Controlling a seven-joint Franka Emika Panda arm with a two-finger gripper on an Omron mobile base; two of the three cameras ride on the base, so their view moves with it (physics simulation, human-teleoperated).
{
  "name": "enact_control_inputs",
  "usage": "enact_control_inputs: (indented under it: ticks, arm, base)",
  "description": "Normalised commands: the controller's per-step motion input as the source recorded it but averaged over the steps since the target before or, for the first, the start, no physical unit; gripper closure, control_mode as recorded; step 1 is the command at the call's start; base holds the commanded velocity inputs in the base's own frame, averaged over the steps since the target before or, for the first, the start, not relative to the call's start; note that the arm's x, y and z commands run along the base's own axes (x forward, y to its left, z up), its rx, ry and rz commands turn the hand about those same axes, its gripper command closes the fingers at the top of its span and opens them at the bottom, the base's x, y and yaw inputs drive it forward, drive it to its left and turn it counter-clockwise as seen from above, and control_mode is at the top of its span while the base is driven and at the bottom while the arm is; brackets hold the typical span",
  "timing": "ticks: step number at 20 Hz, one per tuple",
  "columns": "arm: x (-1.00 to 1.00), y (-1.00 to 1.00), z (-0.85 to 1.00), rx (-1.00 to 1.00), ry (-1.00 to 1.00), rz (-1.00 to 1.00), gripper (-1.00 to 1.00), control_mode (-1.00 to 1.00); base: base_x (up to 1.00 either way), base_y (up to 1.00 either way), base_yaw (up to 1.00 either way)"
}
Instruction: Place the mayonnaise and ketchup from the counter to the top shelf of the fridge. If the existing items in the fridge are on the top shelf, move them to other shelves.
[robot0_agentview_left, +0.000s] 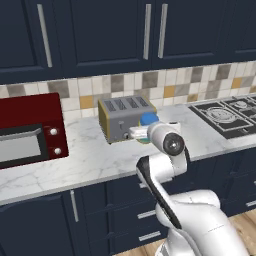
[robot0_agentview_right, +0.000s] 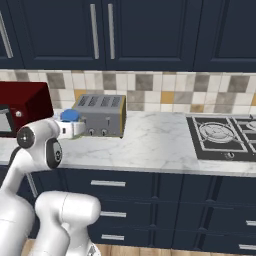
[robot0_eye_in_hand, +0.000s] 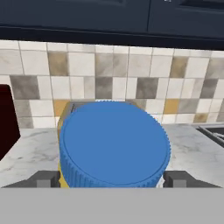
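The mayonnaise (robot0_eye_in_hand: 114, 144) shows its blue lid large in the hand view, between my two dark fingertips (robot0_eye_in_hand: 46, 178). My gripper (robot0_eye_in_hand: 111, 180) is shut on the jar below the lid. From the base, the blue lid (robot0_agentview_left: 149, 119) sits just above my white hand (robot0_agentview_left: 141, 133), in front of a toaster and over the marbled counter (robot0_agentview_left: 85, 160). The right base view has the same lid (robot0_agentview_right: 69, 115) above the gripper (robot0_agentview_right: 75, 129). The ketchup, the fridge and its shelves are out of view.
A silver and yellow toaster (robot0_agentview_left: 124, 116) stands right behind the jar against the tiled backsplash. A dark red microwave (robot0_agentview_left: 30, 131) sits to its left and a black gas hob (robot0_agentview_right: 222, 135) to the right. Navy wall cabinets (robot0_agentview_left: 100, 30) hang above.
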Motion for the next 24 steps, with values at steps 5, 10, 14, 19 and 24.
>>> enact_control_inputs:
  ticks: [5,10,14,19,24]
  arm:
    - [-1.0,0.02,0.97,0.0,0.06,0.0,1.0,-1.0]
    - [-1.0,0.01,0.81,0.0,0.09,0.0,1.0,-1.0]
    - [-1.0,0.01,0.61,0.02,0.16,0.0,1.0,-1.0]
    - [-0.4,0.0,0.04,0.0,0.01,0.0,1.0,-1.0]
    - [-0.05,0.0,0.0,0.0,0.0,0.0,1.0,-1.0]
  base:
    - [0.0,0.0,0.0]
    - [0.0,0.0,0.0]
    - [0.0,0.0,0.0]
    - [0.0,0.0,0.0]
    - [0.0,0.0,0.0]
